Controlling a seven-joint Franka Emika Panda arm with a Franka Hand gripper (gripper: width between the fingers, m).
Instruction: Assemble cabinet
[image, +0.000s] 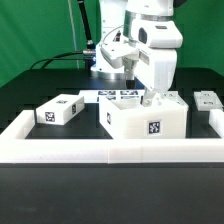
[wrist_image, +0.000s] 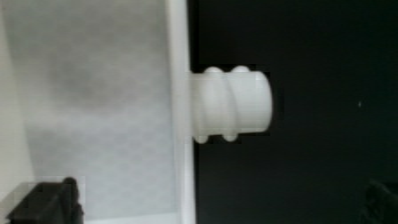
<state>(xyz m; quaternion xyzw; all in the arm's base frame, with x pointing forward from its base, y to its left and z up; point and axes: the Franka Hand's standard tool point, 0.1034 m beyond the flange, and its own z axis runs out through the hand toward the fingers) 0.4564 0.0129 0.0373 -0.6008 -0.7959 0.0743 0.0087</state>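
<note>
Cabinet (image: 148, 120) sits directly beneath claw (wrist_image: 214, 203), its wall between the spread jaws

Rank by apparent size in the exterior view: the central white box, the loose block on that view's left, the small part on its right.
1. central white box
2. loose block
3. small part, which lies slightly farther back, so its true size is unsure.

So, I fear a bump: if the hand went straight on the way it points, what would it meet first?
Probably a wall of the cabinet, just below the hand; depth is unclear.
</note>
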